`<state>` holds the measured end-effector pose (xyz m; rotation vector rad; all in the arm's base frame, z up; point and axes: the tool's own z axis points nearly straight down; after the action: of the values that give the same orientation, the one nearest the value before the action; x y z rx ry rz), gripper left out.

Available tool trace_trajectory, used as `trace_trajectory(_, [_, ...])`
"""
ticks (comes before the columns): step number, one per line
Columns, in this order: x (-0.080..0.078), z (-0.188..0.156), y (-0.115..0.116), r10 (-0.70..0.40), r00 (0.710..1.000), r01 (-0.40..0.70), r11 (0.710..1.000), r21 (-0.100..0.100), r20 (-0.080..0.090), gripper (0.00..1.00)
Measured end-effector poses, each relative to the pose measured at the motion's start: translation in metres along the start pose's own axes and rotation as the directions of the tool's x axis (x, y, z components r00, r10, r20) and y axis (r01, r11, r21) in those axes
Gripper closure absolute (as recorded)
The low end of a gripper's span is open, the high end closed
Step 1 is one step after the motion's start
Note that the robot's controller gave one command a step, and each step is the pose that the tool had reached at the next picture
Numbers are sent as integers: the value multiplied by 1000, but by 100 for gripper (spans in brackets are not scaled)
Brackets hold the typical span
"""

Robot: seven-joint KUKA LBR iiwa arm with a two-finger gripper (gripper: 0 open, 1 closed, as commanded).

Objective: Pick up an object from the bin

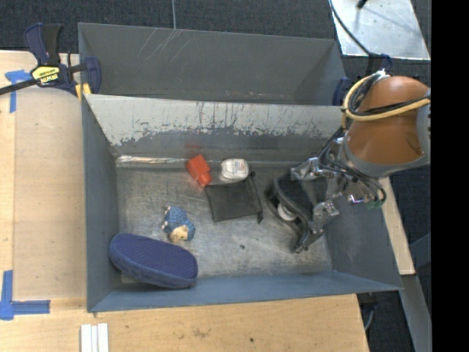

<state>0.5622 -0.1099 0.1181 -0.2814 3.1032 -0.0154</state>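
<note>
Blue oval pouch [154, 259] front-left | end effector [306, 235] over black-white thing [284, 200], right | opening unclear

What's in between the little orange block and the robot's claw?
In the camera view, a flat black square and a black-and-white thing lie between the orange block and the gripper.

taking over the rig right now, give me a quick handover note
Claw: low at the right end of the bin, right by a black thing with a white patch; no grasp can be made out.
Rest of the floor: black flat square in the middle, white roll and orange block by the far wall, small blue-and-tan toy, blue oval pad in the near left corner.
Done: nothing lifted.
Left: grasp one thing and lift it out.
</note>
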Motion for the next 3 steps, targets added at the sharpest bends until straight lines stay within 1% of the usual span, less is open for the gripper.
trace_trajectory(1, [-24,4,10,-108,994,108,994,-4,6,0])
trace_trajectory(3, [-25,4,10,-156,988,156,988,-2,8,0])
